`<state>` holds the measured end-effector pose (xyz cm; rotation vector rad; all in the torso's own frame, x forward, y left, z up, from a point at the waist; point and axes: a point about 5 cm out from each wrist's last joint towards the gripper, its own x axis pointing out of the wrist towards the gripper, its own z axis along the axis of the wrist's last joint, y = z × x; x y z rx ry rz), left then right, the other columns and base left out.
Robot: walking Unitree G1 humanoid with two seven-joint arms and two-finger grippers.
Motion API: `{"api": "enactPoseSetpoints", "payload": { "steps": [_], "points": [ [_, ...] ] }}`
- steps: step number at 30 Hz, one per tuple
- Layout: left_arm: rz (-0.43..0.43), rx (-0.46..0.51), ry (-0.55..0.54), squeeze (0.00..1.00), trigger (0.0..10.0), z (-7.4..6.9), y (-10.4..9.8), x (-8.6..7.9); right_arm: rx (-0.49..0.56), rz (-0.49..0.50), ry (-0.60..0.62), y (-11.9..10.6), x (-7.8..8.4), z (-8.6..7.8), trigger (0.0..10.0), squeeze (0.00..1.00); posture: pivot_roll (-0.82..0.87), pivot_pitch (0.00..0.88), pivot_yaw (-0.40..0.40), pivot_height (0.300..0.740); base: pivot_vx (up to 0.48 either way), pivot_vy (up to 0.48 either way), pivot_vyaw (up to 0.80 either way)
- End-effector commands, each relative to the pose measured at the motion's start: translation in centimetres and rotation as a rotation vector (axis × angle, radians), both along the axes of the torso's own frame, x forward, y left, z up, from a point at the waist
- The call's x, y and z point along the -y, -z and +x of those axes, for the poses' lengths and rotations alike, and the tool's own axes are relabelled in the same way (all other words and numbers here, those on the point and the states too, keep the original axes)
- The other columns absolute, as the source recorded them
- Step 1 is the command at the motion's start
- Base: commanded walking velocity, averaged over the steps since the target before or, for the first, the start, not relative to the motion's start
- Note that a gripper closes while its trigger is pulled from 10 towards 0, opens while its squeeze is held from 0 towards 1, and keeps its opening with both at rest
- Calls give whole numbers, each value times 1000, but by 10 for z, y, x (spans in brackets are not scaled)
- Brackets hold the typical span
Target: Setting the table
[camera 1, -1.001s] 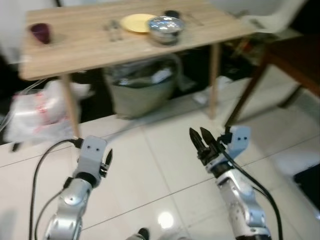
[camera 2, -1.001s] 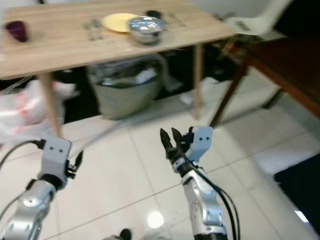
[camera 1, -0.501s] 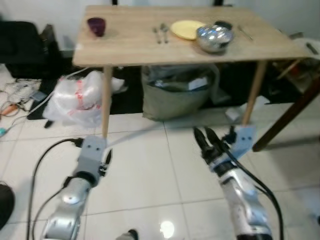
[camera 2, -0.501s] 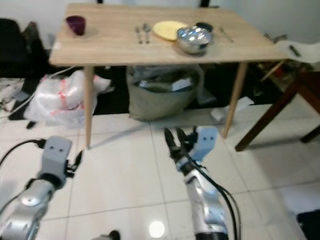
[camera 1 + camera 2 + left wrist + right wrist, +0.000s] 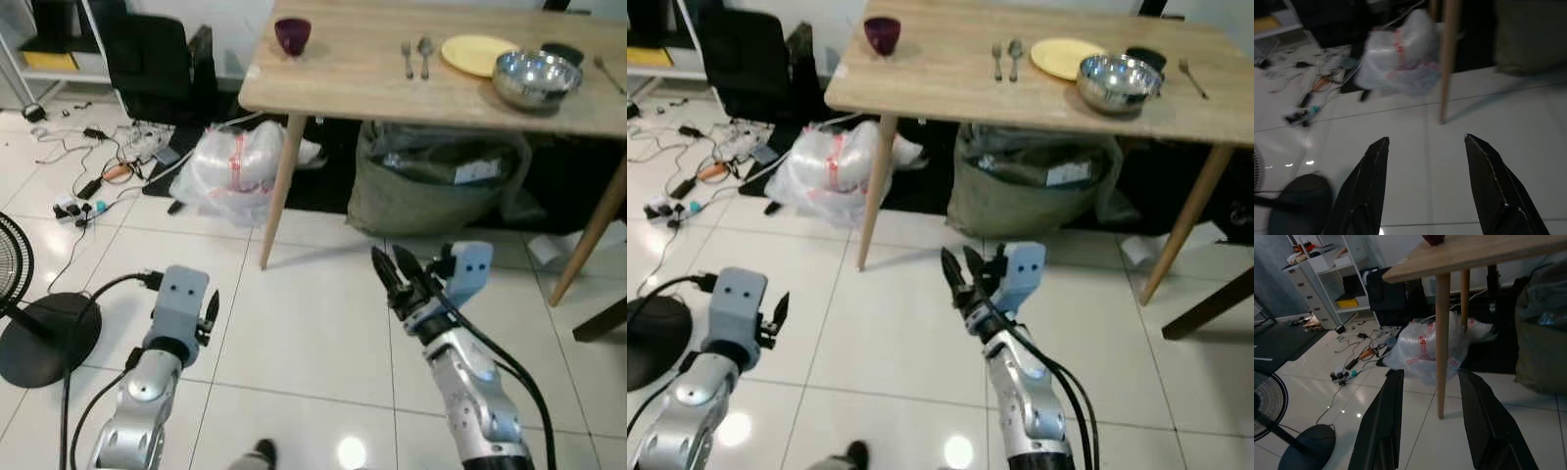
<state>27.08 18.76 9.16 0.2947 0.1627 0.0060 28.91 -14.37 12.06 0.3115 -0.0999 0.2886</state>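
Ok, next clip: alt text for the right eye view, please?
A wooden table holds a purple cup, fork, spoon, yellow plate and steel bowl. Nearer, over white tiles, the right tool and left tool are raised, both empty.

On the table [image 5: 333, 69], a cup [image 5: 292, 35] sits at the left; a fork [image 5: 407, 57] and spoon [image 5: 424, 56] lie side by side just left of a plate [image 5: 475, 54], with a bowl [image 5: 534, 78] right of it. Under the table lie a plastic bag [image 5: 233, 174] and, to its right, a sack [image 5: 431, 181]. A fan base [image 5: 44, 338] stands on the floor far left.

Bright, sharp head views, glare on floor tiles [image 5: 351, 451]; dim, soft wrist views.
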Motion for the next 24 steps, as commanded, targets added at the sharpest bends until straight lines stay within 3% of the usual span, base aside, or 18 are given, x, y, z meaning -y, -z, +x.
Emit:
{"api": "enactPoseSetpoints", "payload": {
  "steps": [1,24],
  "points": [
    [12,-16,-23,0,10000,0,5,-2,-25,9,8,6,1,-3,10000,0,-82,34,13,740,458,0,0],
    [48,38,-2,0,10000,5,-3,2,-3,13,25,0,3,-2,10000,0,-82,37,15,740,466,0,0]
  ]
}}
